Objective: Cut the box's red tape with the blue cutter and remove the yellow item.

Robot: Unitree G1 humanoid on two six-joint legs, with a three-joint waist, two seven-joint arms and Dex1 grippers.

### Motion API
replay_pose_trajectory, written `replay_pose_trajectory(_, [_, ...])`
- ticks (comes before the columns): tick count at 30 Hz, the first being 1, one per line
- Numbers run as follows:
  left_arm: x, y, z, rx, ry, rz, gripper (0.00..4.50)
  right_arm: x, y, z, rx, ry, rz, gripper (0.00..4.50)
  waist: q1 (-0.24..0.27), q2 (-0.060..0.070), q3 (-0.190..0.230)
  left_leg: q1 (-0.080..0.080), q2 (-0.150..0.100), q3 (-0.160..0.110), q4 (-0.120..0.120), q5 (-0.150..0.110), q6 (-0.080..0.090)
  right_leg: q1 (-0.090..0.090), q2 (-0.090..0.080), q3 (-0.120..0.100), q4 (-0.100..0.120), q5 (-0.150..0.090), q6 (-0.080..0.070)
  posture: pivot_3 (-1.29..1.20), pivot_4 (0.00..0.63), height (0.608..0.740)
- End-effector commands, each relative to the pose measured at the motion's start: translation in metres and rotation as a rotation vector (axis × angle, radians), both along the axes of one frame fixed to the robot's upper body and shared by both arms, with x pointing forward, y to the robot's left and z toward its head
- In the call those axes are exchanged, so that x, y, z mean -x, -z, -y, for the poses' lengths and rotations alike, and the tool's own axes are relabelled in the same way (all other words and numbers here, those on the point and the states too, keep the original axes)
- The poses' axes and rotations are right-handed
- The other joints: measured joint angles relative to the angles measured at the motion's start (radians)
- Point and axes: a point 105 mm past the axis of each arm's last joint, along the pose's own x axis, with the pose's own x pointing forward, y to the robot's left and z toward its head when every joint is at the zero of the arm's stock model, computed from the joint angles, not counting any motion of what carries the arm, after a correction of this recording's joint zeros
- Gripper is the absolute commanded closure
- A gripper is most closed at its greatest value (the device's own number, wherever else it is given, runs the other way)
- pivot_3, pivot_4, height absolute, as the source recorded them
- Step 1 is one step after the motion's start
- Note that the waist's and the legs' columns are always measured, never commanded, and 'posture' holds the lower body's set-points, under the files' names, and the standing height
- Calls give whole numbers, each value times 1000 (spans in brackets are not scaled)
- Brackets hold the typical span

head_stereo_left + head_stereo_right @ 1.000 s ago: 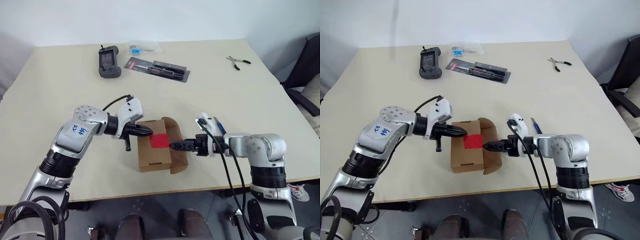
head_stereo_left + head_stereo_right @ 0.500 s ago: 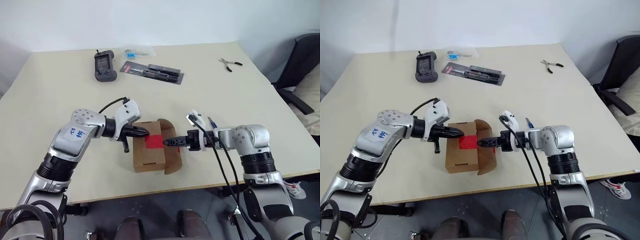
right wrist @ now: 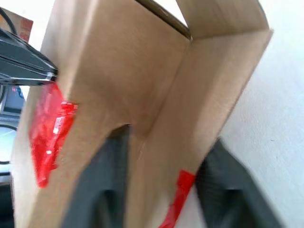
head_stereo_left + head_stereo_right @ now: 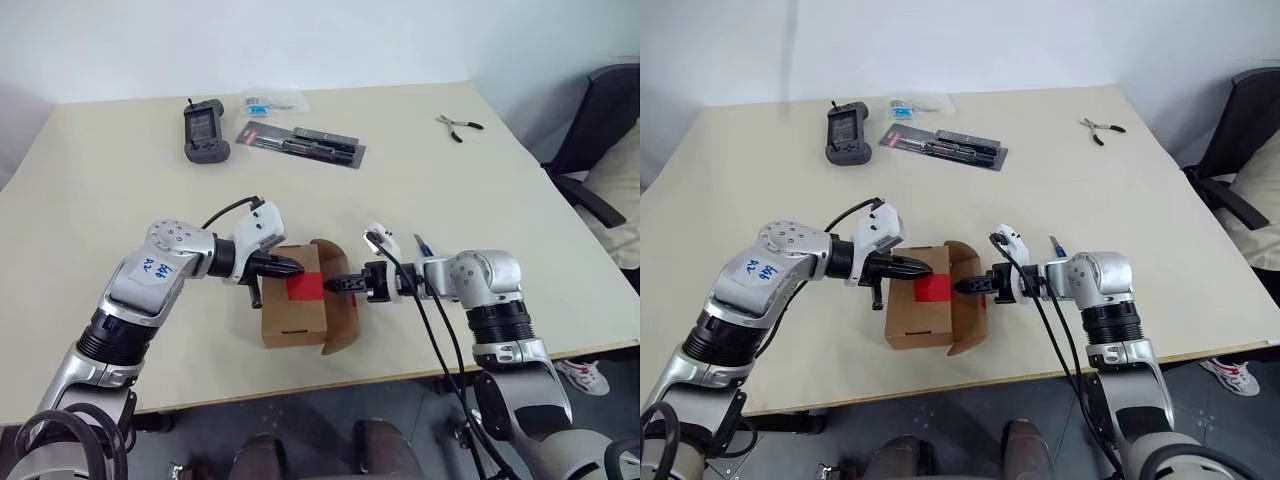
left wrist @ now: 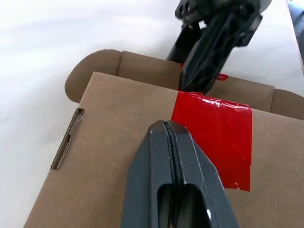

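The left gripper (image 4: 290,268), jaws shut and empty, is pinning the box (image 4: 295,320) to the counter (image 4: 400,200). The right gripper (image 4: 965,287) is straddling the open flap (image 3: 209,85) (jaws narrowing on it), likely to pull it wide.

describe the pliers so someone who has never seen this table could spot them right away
Start at the beige table and go to its far right corner, well away from the cardboard box at the near edge. The pliers lie there alone: small, with dark handles and metal jaws. Unlike the long black blister pack and the dark handheld device at the far middle, nothing lies beside them.

Beige table (image 4: 420,200) – white wall (image 4: 300,40), dark chair (image 4: 600,140).
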Motion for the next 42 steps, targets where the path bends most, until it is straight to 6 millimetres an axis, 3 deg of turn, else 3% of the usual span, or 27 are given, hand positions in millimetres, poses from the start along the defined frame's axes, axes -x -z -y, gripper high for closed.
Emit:
replay_pose_trajectory(1, [-1, 18, -5, -42, -39, -55, 4500, 8, 7, -1, 19, -15, -51, 4122, 2, -1, 0, 0, 0, 0, 0, 0, 0, 0, 0, 0, 0, 0, 0, 0, 150, 740])
replay_pose_trajectory(2, [-2, 18, -5, -42, -40, -55, 4500, 8, 6, 0, 22, -12, -48, 4445, 5, -2, -1, 0, 0, 0, 0, 0, 0, 0, 0, 0, 0, 0, 0, 0, 150, 740])
replay_pose_trajectory(3, [-2, 18, -6, -42, -42, -55, 4500, 9, 3, 3, 34, -3, -44, 4481, 7, -2, -1, 0, 0, 0, 0, 0, 0, 0, 0, 0, 0, 0, 0, 0, 150, 740])
replay_pose_trajectory(9, [-3, 17, -7, -37, -46, -51, 4500, 10, -12, 12, 69, 41, -23, 4481, 13, 0, 0, -3, 0, 0, 0, 0, 0, -1, 0, -1, -3, 0, 0, 0, 150, 740])
replay_pose_trajectory(16, [-12, 6, -1, 54, -49, 26, 4500, 8, -56, 30, 54, 127, 144, 4481, 38, 1, 1, -19, -2, 0, 1, 0, 0, -17, -1, -2, -1, 1, 2, 0, 150, 740])
replay_pose_trajectory(24, [-14, -1, 3, 117, -49, 55, 4500, 23, -79, 35, 68, 152, 237, 4481, 37, 2, 2, -20, -2, 0, 0, 0, 0, -18, -2, -5, -4, 1, 2, 0, 150, 740])
replay_pose_trajectory(30, [-16, -9, 7, 155, -42, 77, 4500, 22, -98, 46, 144, 190, 272, 4481, 38, 3, 3, -20, -1, 0, 0, 0, 0, -18, -2, -5, -4, 1, 2, 0, 150, 740])
replay_pose_trajectory(35, [-16, -13, 9, 183, -40, 85, 4500, 23, -120, 47, 200, 230, 275, 4481, 36, 2, 9, -21, -1, 1, 1, 0, 0, -18, -2, -5, -6, 1, 2, 0, 150, 740])
replay_pose_trajectory(38, [-15, -12, 8, 186, -47, 83, 4500, 22, -135, 37, 200, 218, 320, 4481, 33, 2, 12, -22, -1, 1, 0, 0, 0, -19, -2, -5, -6, 1, 2, 0, 150, 740])
replay_pose_trajectory(42, [-16, -10, 6, 189, -61, 83, 4500, 22, -131, 24, 201, 212, 323, 4481, 37, 1, 12, -23, 0, 2, 0, 0, 0, -20, -2, -6, -6, 1, 2, 0, 150, 740])
